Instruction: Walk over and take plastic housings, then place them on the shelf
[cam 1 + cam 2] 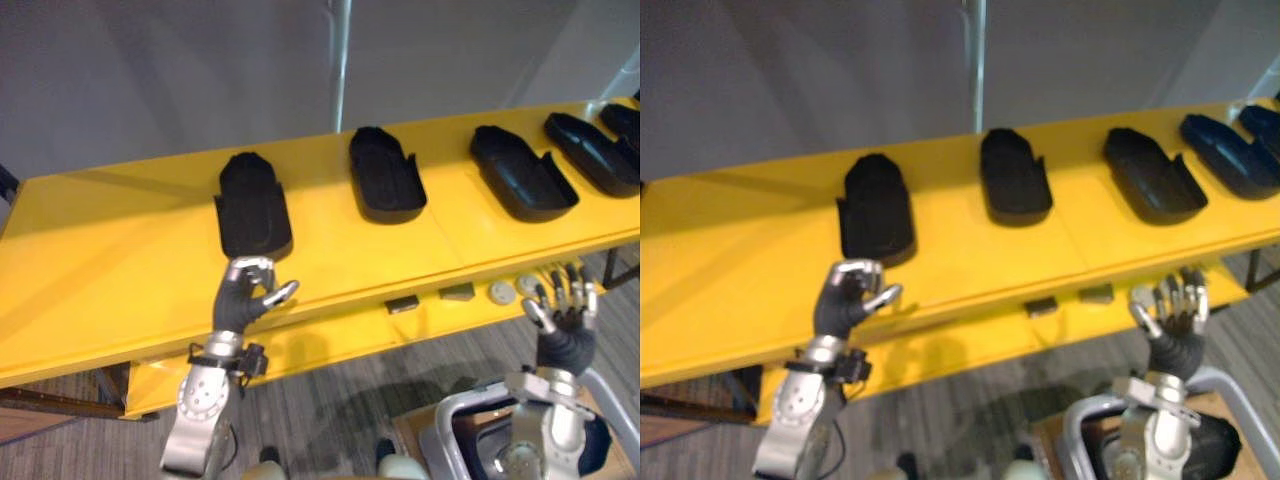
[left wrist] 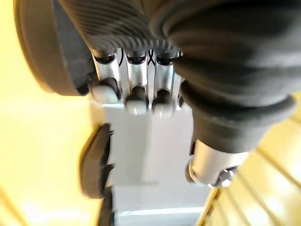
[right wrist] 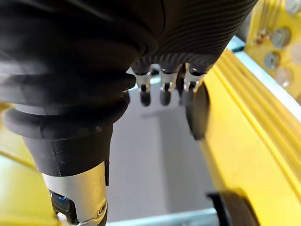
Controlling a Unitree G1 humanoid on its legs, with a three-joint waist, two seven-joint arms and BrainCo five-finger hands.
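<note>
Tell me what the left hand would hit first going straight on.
Probably the near end of the leftmost housing on the shelf; the left hand points at it from just short, though depth is unclear.

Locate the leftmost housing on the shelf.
Left eye view: the leftmost housing lies on the yellow shelf just beyond the left hand, the next housing to its right.

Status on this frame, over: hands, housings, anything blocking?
Left hand curled, empty, just short of the leftmost housing. Right hand open, empty. Housings lined on yellow shelf. Nothing blocking.
</note>
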